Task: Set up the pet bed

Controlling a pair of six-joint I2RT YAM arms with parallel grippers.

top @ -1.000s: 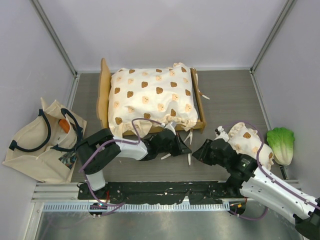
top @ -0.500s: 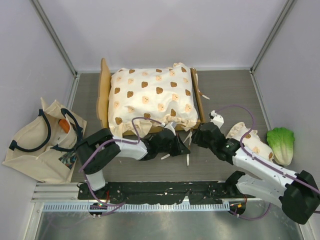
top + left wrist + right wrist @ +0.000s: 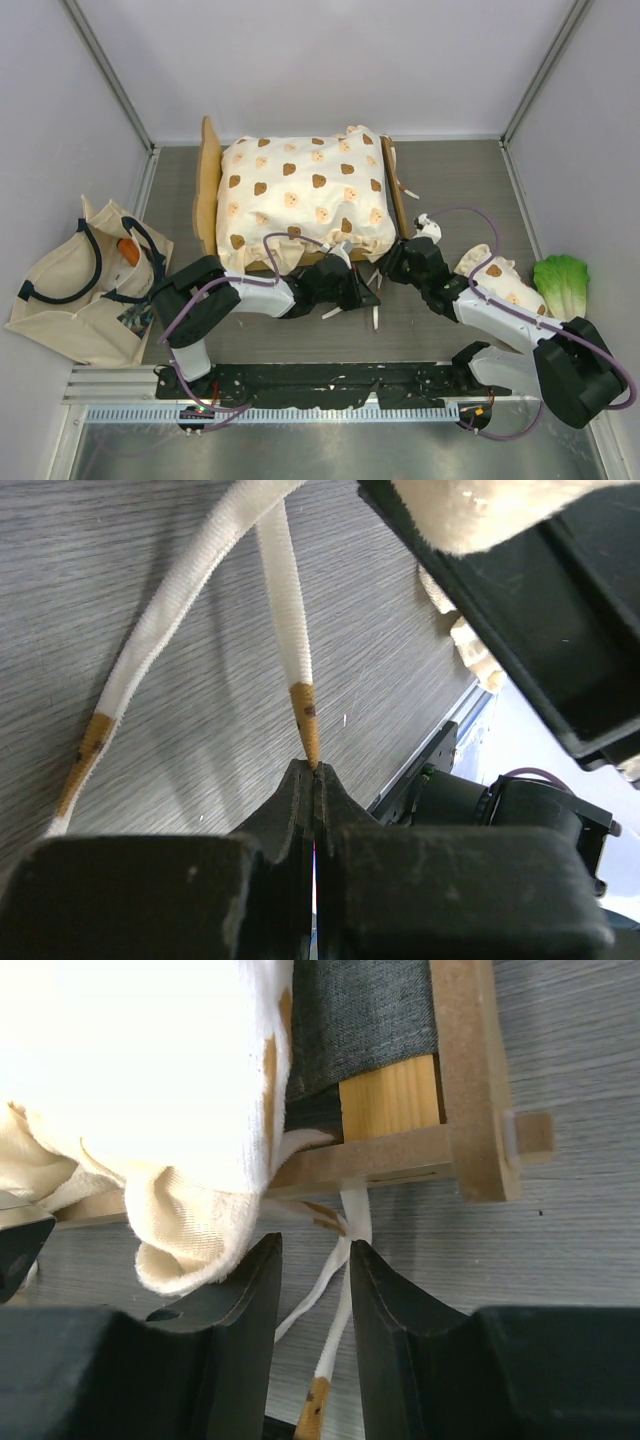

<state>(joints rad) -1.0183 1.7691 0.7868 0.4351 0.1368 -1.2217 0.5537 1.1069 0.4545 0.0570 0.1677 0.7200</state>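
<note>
Pet bed [image 3: 208, 190]: light-wood frame standing on the table [image 3: 460, 190] towards the back, its scalloped headboard on the left side.
Bed contents: a cream cushion [image 3: 300, 195] printed with brown bears fills the frame and bulges over its rails. The right wrist view shows the grey fabric base [image 3: 365, 1010] under it.
Ties: white cords with tan ends trail from the cushion, several lying loose on the table by the near right corner of the bed.
Left fingers [image 3: 360, 292]: at the bed's near rail, closed tight. The tan end of one tie [image 3: 297, 670] meets the seam between their tips; whether it is actually pinched there, I cannot tell. A second tie [image 3: 150, 680] lies slack beside it.
Right fingers [image 3: 392, 265]: at the near right corner post, parted. They straddle a tie [image 3: 357, 1222] that hangs down from the frame corner, and it runs close along the inner face of one finger.
Tote bag [image 3: 60, 320]: beige with black handles, lying open on the left of the table, well apart from the bed. An orange item [image 3: 128, 250] shows inside its mouth.
Small pillow [image 3: 500, 285]: the same bear print, on the table partly under the right forearm.
Lettuce toy [image 3: 562, 288]: green, at the far right, just beside the small pillow.
</note>
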